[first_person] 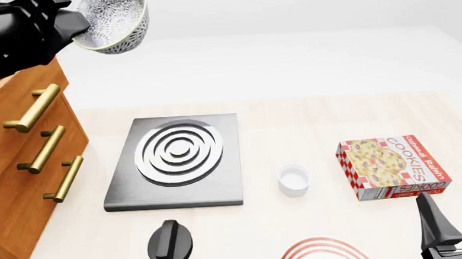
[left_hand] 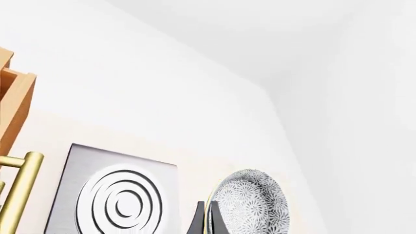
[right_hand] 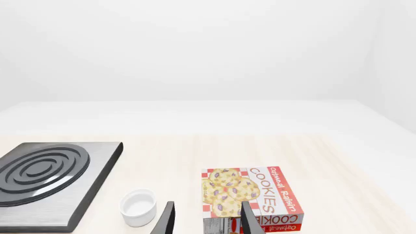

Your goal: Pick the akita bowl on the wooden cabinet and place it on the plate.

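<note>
Right gripper (first_person: 456, 227): idling near right, fingers spread, gripping nothing.
Plate (first_person: 324, 252): waiting at near edge.
Left gripper (left_hand: 206, 222): pinching akita bowl (first_person: 114, 20) rim, holding it high, clearing wooden cabinet (first_person: 12, 176), far left.

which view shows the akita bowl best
The front view: the akita bowl is seen nearly whole, held aloft by the left gripper beside the wooden cabinet. The left wrist view shows it close but cropped. The right wrist view misses it.
</note>
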`<act>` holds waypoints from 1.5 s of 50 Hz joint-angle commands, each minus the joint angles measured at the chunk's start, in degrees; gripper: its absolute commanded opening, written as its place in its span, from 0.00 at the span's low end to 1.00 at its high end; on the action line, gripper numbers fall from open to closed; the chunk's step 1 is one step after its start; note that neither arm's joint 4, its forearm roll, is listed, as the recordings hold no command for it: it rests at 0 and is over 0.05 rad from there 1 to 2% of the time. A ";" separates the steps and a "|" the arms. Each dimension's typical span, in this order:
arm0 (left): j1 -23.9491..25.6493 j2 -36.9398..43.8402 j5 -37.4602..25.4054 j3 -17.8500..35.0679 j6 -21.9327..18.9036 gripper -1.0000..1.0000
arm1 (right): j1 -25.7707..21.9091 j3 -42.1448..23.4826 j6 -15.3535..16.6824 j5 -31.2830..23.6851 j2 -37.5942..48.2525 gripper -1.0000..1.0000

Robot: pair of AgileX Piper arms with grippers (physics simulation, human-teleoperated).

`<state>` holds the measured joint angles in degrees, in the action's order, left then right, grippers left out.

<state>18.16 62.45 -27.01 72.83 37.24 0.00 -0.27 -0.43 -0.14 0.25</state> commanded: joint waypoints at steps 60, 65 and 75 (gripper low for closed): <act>16.02 0.79 -2.58 0.95 -3.73 0.00 | 0.01 0.00 -0.01 0.00 0.00 1.00; 17.29 1.11 -2.82 0.90 -4.14 0.00 | 0.00 0.00 -0.01 0.00 0.00 1.00; 19.59 1.47 -3.04 0.22 -4.80 0.00 | -0.01 0.00 0.00 0.00 0.00 1.00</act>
<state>35.54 63.74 -29.85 73.11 33.29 -0.01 -0.27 -0.43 -0.14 0.25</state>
